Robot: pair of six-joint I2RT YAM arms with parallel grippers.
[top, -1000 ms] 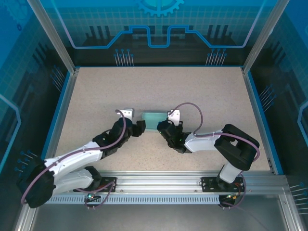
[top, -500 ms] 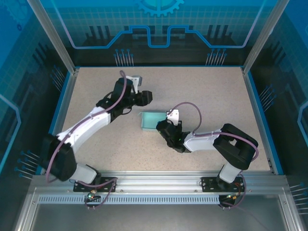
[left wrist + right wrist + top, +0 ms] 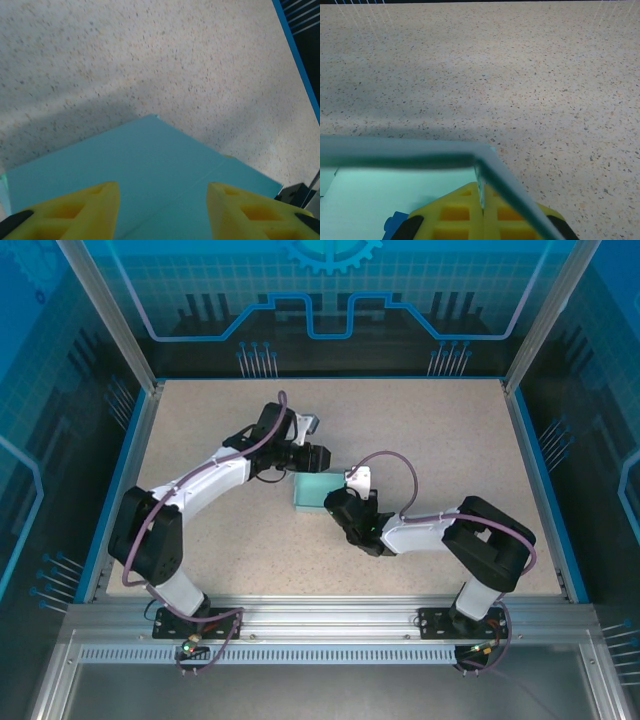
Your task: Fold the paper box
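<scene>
Your right pincer [image 3: 482, 197] is clenched on a wall of the paper box [image 3: 312, 490]; your left pincer [image 3: 163, 197] gapes over it. It looks like light, flimsy card, so take it by the edges, gently.

Both arms share one build: the left arm [image 3: 200, 485] and the right arm [image 3: 430, 530] wear smooth white shells over their long links, with chunky black housings at the joints. A thin purple cable [image 3: 383, 455] loops loosely along each, from wrist to base. A small pale grey camera block [image 3: 360, 480] sits at each wrist. The fingers [image 3: 75, 210] are bright yellow moulded wedges with rectangular hollows, black at their roots.
</scene>
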